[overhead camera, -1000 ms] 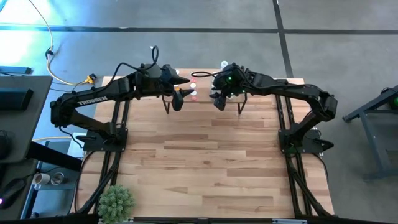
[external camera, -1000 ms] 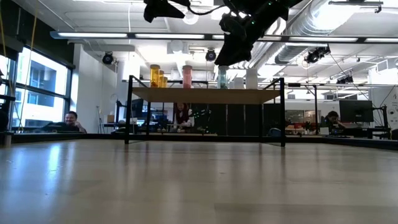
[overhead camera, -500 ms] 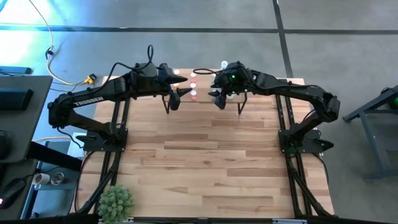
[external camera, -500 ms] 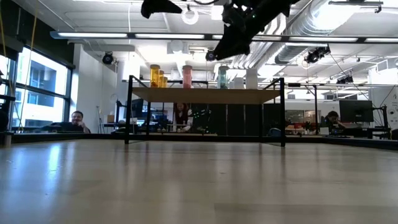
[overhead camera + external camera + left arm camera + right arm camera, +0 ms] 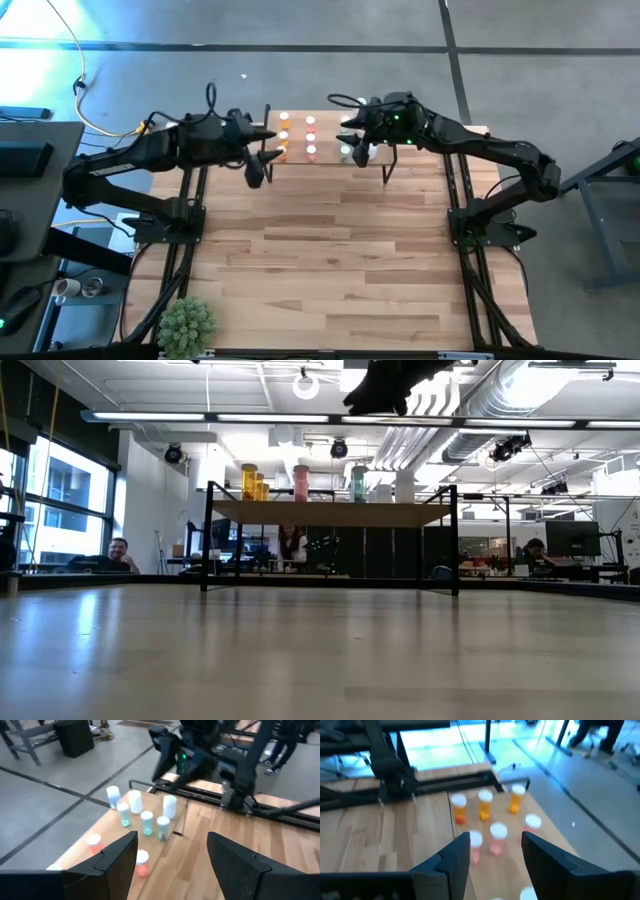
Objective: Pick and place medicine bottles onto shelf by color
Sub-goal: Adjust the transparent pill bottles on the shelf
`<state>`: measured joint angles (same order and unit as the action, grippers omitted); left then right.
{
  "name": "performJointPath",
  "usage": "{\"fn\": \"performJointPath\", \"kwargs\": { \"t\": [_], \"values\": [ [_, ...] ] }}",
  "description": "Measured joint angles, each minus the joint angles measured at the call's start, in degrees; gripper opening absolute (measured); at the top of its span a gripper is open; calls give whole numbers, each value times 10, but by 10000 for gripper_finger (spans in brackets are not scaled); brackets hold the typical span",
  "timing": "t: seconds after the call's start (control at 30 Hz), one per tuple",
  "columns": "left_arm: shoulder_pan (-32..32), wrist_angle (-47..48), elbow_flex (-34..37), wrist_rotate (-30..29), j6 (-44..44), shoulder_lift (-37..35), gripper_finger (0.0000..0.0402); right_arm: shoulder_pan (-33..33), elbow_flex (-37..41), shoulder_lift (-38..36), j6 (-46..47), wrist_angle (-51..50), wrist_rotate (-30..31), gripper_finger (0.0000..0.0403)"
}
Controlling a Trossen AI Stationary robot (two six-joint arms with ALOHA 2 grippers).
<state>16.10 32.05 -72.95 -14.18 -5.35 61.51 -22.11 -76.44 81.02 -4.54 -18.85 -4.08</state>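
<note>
The medicine bottles point(image 5: 297, 136) are standing in colour rows on the shelf point(image 5: 330, 513) at the tabletop's point(image 5: 330, 250) far edge; the left gripper point(image 5: 262, 160) and right gripper point(image 5: 350, 135) are hovering beside it, fingers apart, holding nothing

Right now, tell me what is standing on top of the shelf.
On the shelf stand medicine bottles with white caps: orange bottles at one end, pink bottles in the middle, green bottles and clear bottles at the other. From above, the right arm covers that far end.
</note>
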Motion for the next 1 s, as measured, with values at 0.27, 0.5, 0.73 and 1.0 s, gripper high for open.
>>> {"fn": "performJointPath", "kwargs": {
  "t": [0.27, 0.5, 0.73, 1.0],
  "values": [
    [-63, -41, 74, -19, -29, -38, 229, 12, 0, -28, -4, 46, 0, 169],
    [-79, -73, 164, -22, -59, -104, 229, 12, 0, -40, -3, 50, 0, 169],
    [-82, -107, 252, -14, -65, -183, 229, 12, 0, -40, 106, 81, 0, 169],
    [-105, -110, 335, -8, -76, -282, 229, 9, 0, -40, 171, 158, 3, 169]
  ]
}}
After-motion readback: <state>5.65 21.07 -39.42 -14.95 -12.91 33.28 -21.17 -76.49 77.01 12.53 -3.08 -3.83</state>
